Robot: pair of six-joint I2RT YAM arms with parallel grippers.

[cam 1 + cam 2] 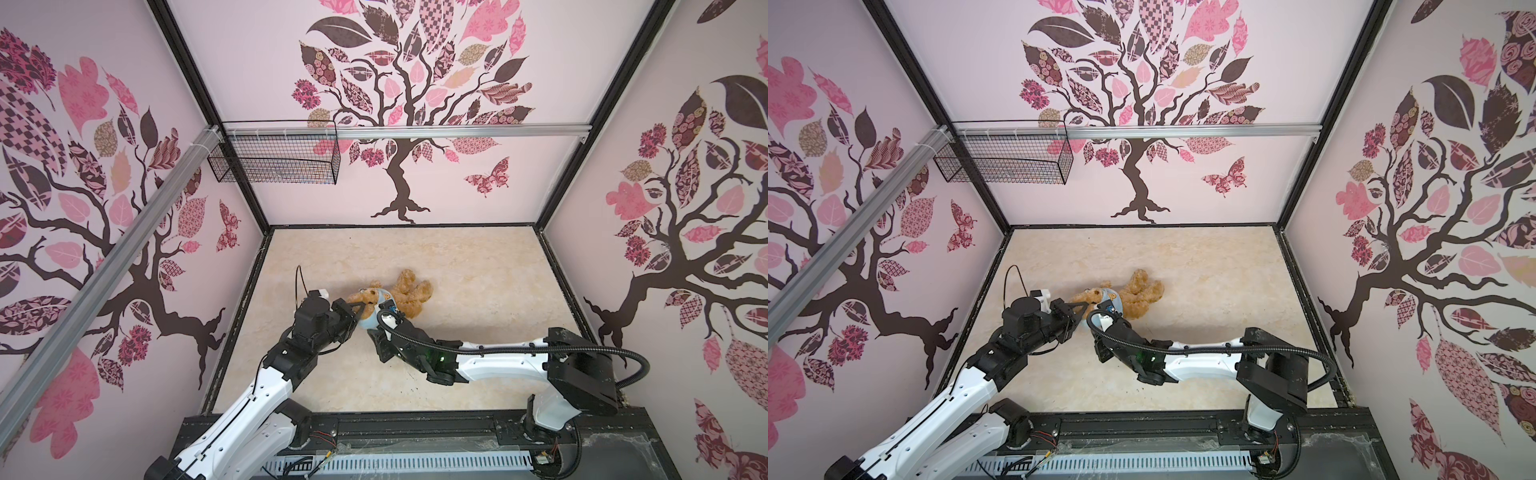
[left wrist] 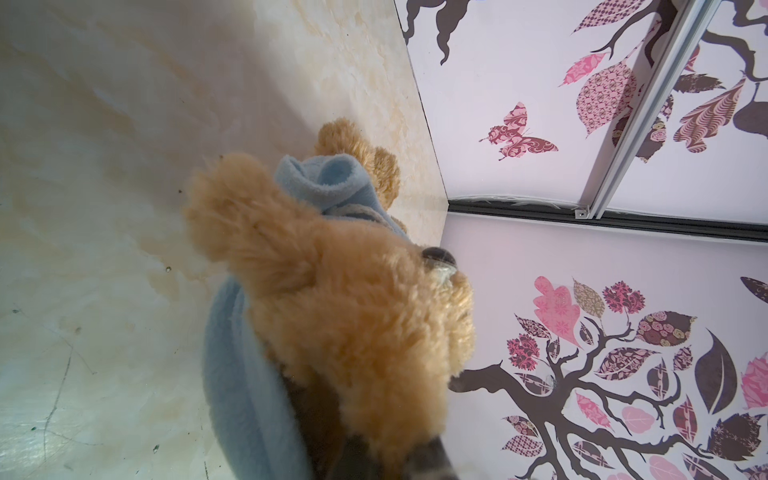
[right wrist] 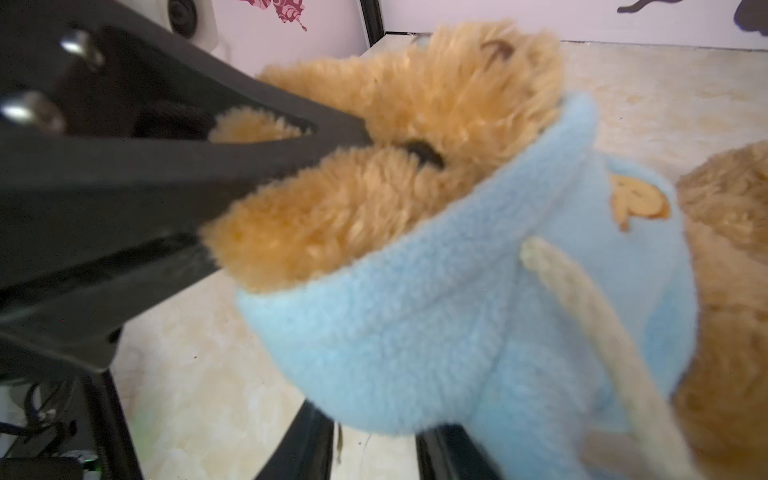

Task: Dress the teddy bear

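1. One teddy bear [image 1: 411, 293] lies on the table [image 1: 478, 266], left of the table's middle and about midway between its near and far edges. Its head points toward the left edge and its legs toward the far right corner.
2. One light-blue shirt [image 3: 415, 332] is bunched round the bear's neck, and the head stands out of the opening. One orange print [image 3: 638, 203] shows on the fabric.
3. Two grippers meet at the bear. The left gripper [image 1: 360, 308] has its fingers [image 3: 291, 137] pressed together, pinching the fur of the bear's head.
4. The right gripper [image 1: 386, 316] is at the shirt's lower edge. Two dark fingers [image 3: 307, 440] show apart below the fabric in the right wrist view; whether they clamp the shirt cannot be told.
5. One eye [image 3: 419, 151] and one nose [image 2: 438, 255] are visible.
6. One wire basket [image 1: 274, 160] hangs above the far left corner of the table.
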